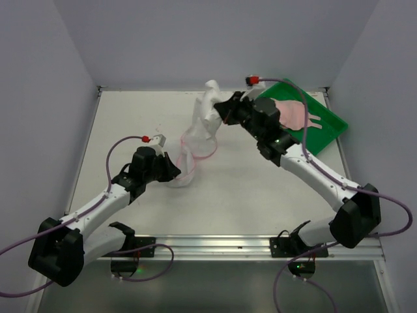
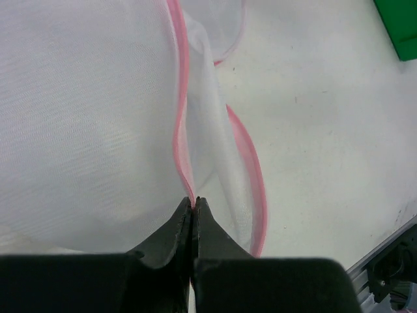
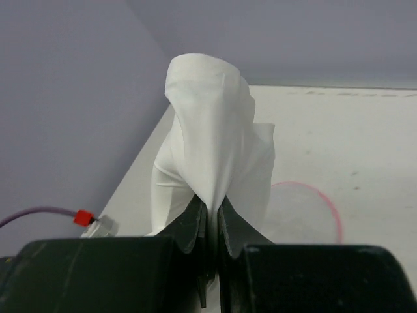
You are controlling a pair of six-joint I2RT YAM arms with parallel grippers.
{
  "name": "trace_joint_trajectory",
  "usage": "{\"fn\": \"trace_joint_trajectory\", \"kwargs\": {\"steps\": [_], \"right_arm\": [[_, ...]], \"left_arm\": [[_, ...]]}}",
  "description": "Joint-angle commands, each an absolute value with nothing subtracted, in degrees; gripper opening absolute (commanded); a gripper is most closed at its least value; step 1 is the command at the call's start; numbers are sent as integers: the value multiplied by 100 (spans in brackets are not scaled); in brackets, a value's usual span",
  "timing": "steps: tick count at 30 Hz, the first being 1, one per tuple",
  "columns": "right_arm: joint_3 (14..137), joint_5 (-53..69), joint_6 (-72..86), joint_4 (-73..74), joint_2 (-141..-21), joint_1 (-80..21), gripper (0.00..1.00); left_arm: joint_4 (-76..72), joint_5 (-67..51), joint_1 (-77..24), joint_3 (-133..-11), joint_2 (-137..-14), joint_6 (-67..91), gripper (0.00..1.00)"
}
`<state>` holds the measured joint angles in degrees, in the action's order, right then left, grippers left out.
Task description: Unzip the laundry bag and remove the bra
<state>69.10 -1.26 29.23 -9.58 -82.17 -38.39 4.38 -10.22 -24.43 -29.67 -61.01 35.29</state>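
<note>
Pinching the pink zip trim (image 2: pixel 177 130) of the laundry bag (image 1: pixel 194 149), the left gripper (image 2: pixel 193 202) is squeezing fully closed mid-table. The right gripper (image 3: pixel 212 212) is clamping tight on white cloth (image 3: pixel 208 130), probably the bra, above the bag's mouth. Cloth snagging on mesh could be tearing the trim from that pinch.

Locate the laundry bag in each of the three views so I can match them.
Top external: laundry bag at the centre of the table, left hand pinching its near edge.
Left wrist: fills the left and middle.
Right wrist: low right, beyond the white garment.
Shared landmark: its pink trim, in all three.
</note>
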Motion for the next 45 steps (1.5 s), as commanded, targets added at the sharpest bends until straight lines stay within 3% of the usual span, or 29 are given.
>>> {"fn": "trace_joint_trajectory", "kwargs": {"steps": [1,8,16,24,35,37,39,40,43,45], "right_arm": [[7172,-642,2593,-598,-7559,-2851,0],[7348,-992,2312,122,-7383,-1268,0],[7348,-1125,2847,448,-8102,305,0],[7365,-1458,3225,413,-9052,905,0],[8059,-2250,3314,1353,-9887,967,2],[8191,-2172,3278,1397,-10036,976,12],[8253,-1707,3261,1415,-10028,976,31],[8244,-1505,3261,1415,-9915,976,46],[8069,-1038,3226,1170,-9503,949,72],[7972,-836,3182,1081,-9282,906,80]], "left_arm": [[439,-897,-2408,-3138,-6126,3384,0],[475,-905,-2400,-3129,-6240,3366,0],[527,-870,-2408,-3120,-6266,3384,0],[519,-905,-2408,-3164,-6328,3401,0],[580,-914,-2399,-3164,-6495,3419,0],[554,-958,-2399,-3147,-6521,3419,0],[562,-958,-2399,-3164,-6513,3419,0],[562,-958,-2399,-3173,-6504,3410,0],[536,-940,-2399,-3182,-6504,3419,0],[545,-940,-2399,-3217,-6521,3401,0]]}}
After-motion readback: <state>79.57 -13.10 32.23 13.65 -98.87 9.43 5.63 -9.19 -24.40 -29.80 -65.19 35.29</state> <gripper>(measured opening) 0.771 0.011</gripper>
